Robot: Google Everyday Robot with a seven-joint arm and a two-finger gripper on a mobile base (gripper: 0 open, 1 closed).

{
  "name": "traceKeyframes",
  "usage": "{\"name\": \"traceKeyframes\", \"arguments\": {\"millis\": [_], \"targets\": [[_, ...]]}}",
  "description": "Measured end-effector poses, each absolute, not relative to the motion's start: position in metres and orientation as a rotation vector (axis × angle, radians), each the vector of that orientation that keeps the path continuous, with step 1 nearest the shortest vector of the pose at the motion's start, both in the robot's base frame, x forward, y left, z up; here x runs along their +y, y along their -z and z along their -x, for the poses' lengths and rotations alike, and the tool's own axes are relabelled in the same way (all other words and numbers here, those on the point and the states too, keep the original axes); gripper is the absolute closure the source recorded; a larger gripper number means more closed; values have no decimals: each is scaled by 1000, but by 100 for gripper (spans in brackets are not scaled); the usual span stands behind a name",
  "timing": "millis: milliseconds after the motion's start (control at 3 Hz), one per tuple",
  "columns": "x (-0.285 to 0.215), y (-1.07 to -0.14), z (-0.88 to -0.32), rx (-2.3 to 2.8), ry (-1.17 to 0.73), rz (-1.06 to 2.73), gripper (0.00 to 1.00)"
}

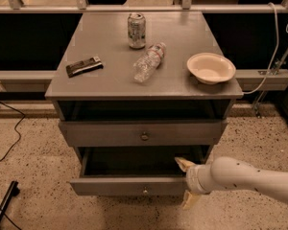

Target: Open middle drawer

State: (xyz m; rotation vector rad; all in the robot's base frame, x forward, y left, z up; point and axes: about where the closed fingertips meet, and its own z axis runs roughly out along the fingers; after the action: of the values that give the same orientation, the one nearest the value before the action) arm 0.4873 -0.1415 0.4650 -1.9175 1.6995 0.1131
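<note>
Two drawer fronts w/ round knobs visible on grey cabinet (110,83). Upper drawer (101,134): taller front, dark gap above it. The middle drawer (115,186) sits below it, low front, pulled out toward camera, dark interior exposed behind the front; knob (145,191) central.

Gripper (183,183) at the right end of that pulled-out front, on a white arm (249,178) entering from lower right. Fingers (185,165) apart: one reaches over the rim into the interior, the other hangs in front of and below the panel. Contact w/ the wood: cannot tell.

Cabinet top, back to front: can (136,30) upright; clear bottle (149,62) on its side near centre; pale bowl (211,68) at right edge; dark packet (84,66) flat at left. All apart from each other. Floor (33,176) speckled.
</note>
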Motion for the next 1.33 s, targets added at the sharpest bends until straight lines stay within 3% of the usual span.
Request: {"name": "traceKeyframes", "arguments": {"millis": [1333], "targets": [[-155, -432, -488, 1896, -139, 2059, 0]]}}
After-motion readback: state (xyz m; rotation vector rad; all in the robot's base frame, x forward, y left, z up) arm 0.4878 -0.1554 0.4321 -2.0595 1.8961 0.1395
